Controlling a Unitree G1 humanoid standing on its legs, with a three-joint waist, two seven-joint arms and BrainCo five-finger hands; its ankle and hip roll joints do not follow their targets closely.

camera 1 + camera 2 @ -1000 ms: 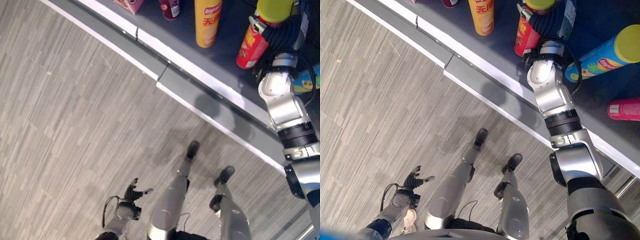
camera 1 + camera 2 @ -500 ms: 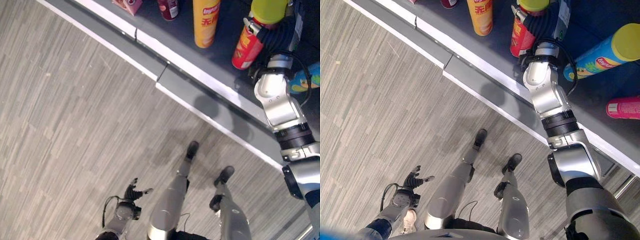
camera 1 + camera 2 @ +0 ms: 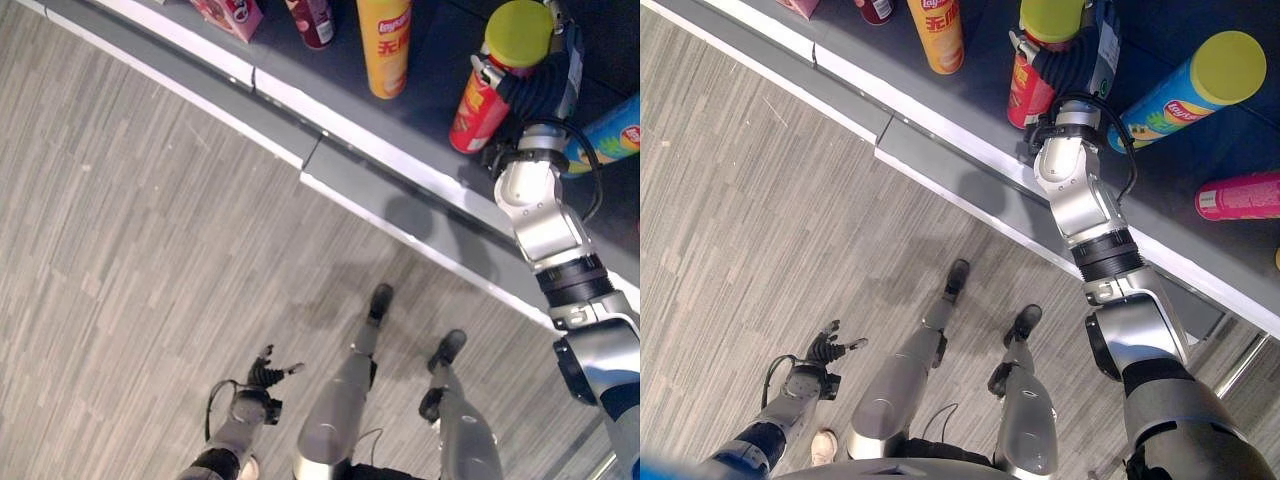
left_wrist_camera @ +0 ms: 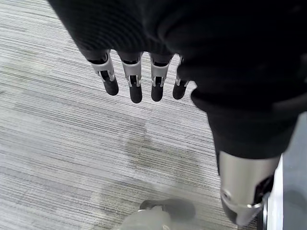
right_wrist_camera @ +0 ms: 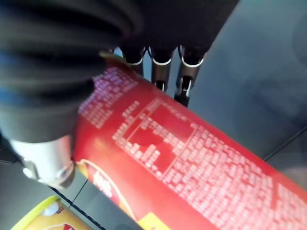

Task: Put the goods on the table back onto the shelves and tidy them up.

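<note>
1. Low at the lower left of the left eye view, the left hand [image 3: 262, 374] was seen hanging above the floor [image 3: 130, 230], fingers straight and nothing held.
2. Further up, at the upper right, the right hand [image 5: 158, 67] was wrapped round the red can [image 3: 476, 100], tilted on the shelf [image 3: 430, 70].
3. Beyond stood the orange can [image 3: 385, 45], well apart.
4. A release while tilted was judged likely to topple the red can.
</note>
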